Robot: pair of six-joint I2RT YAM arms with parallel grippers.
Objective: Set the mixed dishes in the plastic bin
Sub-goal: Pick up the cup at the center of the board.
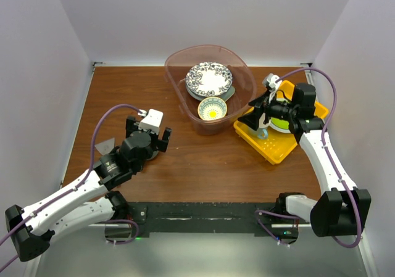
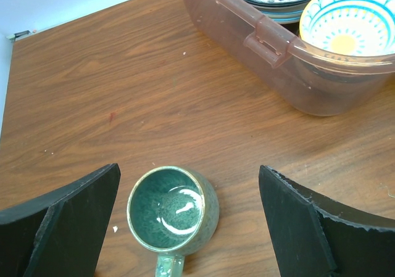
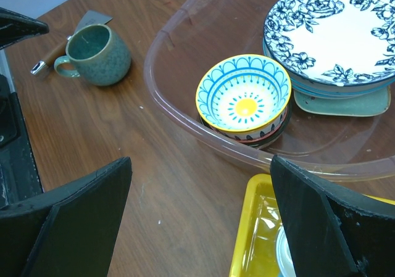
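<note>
Teal mug (image 2: 173, 209), upright near the plastic bin (image 2: 271, 49), is framed by the released left gripper (image 2: 189, 172), which should be lowered past the rim and closed across the body, handle (image 2: 165, 266) left clear.

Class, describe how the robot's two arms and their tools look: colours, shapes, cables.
The left arm and right arm have white links, black joints and a purple cable each. The left tool and right tool each have two black wedge-shaped fingers.
</note>
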